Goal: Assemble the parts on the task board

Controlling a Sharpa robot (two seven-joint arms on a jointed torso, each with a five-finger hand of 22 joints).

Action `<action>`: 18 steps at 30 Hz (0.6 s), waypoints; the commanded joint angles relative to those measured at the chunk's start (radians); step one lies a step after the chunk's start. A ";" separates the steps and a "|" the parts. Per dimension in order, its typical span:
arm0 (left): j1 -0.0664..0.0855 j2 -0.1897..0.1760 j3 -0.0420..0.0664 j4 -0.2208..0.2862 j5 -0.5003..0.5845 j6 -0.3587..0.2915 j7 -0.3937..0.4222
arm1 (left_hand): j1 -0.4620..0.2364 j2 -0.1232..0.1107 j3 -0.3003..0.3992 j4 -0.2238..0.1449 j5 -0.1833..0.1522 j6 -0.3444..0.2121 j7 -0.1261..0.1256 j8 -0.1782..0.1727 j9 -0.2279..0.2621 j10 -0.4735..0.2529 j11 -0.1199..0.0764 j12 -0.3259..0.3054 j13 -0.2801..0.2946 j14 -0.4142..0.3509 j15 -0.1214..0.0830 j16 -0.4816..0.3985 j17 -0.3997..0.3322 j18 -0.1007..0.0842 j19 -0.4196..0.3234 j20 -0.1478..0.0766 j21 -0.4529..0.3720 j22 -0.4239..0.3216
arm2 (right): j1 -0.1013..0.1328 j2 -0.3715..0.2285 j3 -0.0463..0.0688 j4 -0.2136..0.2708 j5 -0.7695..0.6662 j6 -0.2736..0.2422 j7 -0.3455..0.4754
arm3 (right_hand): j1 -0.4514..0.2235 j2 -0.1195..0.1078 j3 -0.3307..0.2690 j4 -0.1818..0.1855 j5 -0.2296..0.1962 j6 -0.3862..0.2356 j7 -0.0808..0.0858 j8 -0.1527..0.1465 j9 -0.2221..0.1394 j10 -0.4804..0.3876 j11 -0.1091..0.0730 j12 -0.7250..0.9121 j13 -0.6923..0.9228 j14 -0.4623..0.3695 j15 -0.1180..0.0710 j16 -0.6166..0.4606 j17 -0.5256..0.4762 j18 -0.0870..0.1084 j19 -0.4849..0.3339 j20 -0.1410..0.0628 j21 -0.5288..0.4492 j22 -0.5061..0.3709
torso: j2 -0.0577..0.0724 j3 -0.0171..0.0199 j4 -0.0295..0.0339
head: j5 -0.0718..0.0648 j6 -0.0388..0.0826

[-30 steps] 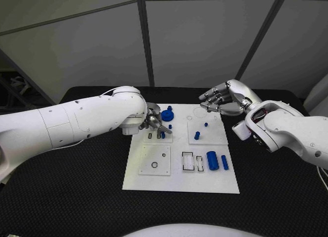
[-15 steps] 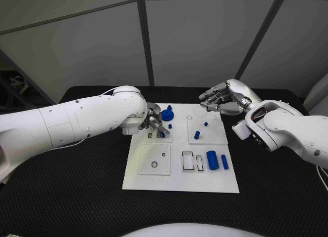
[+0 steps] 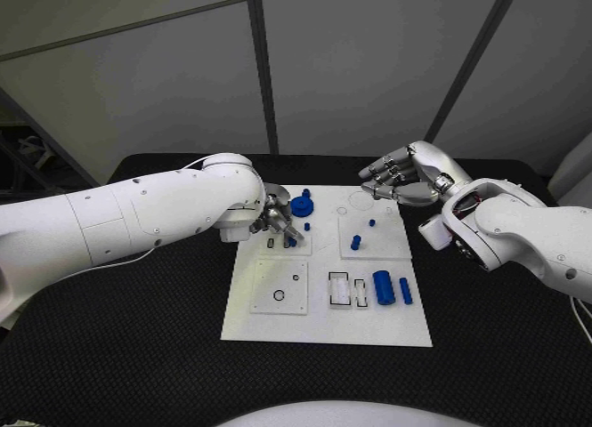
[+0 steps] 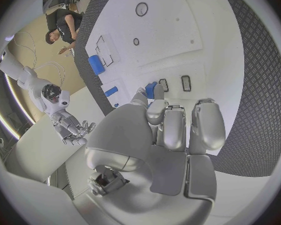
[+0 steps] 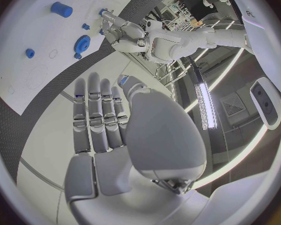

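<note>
The white task board (image 3: 324, 313) lies mid-table. My left hand (image 3: 270, 225) hangs over its back left module and pinches a small blue part (image 4: 150, 89) between thumb and fingertip, close above two narrow slots (image 4: 186, 83). A blue gear (image 3: 302, 208) and a small blue peg (image 3: 306, 227) stand just beside that hand. My right hand (image 3: 399, 181) hovers over the board's back right corner, fingers (image 5: 97, 115) stretched out and holding nothing. On the right module stand two blue pegs (image 3: 356, 242). A thick blue cylinder (image 3: 383, 289) and a thinner one (image 3: 406, 291) lie at the front right.
The board's front left module (image 3: 280, 286) has a round hole and an oval one. Two rectangular recesses (image 3: 339, 290) sit beside the thick cylinder. Black table surface (image 3: 129, 338) surrounds the board. Grey wall panels stand behind the table.
</note>
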 commanded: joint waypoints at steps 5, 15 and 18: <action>-0.001 -0.019 -0.001 0.013 0.087 -0.024 0.000 | 0.064 -0.016 0.149 -0.028 0.014 -0.013 -0.001 -0.020 0.006 -0.013 -0.004 -0.018 -0.011 0.036 -0.008 -0.005 0.003 0.012 -0.007 -0.005 -0.002 0.005 | 0.002 0.002 0.001 -0.005 0.003 -0.005 0.003 | -0.011 0.004 -0.001 -0.007 0.006 -0.003 0.007 -0.006 0.000 -0.002 0.005 -0.004 -0.002 0.008 0.000 -0.005 0.002 0.011 0.005 0.001 -0.004 -0.002 | 0.000 0.0004 0.0003 | 0.002 -0.002; -0.001 -0.061 -0.001 0.046 0.137 -0.087 0.006 | -0.091 -0.218 0.656 -0.067 0.015 -0.014 0.004 0.003 0.071 -0.002 0.001 -0.037 -0.033 0.037 -0.003 -0.008 0.008 0.012 -0.007 0.000 -0.005 0.017 | 0.002 0.001 0.001 -0.010 0.003 -0.004 0.002 | -0.012 0.003 -0.001 -0.007 0.007 -0.004 0.007 -0.006 0.000 -0.002 0.005 -0.005 -0.003 0.008 0.001 -0.006 0.002 0.011 0.005 0.001 -0.005 -0.002 | -0.001 0.0010 0.0012 | 0.003 -0.003; -0.001 -0.077 -0.001 0.062 0.145 -0.120 0.008 | -0.124 -0.234 0.713 -0.091 0.017 -0.016 0.005 0.013 0.086 0.000 -0.002 -0.041 -0.037 0.038 -0.002 -0.008 0.009 0.012 -0.006 -0.001 -0.005 0.020 | 0.002 0.000 0.001 -0.011 0.003 -0.004 0.001 | -0.013 0.003 -0.001 -0.007 0.008 -0.004 0.007 -0.006 0.000 -0.002 0.005 -0.005 -0.003 0.008 0.001 -0.006 0.002 0.011 0.005 0.001 -0.005 -0.002 | 0.000 0.0010 0.0012 | 0.004 -0.003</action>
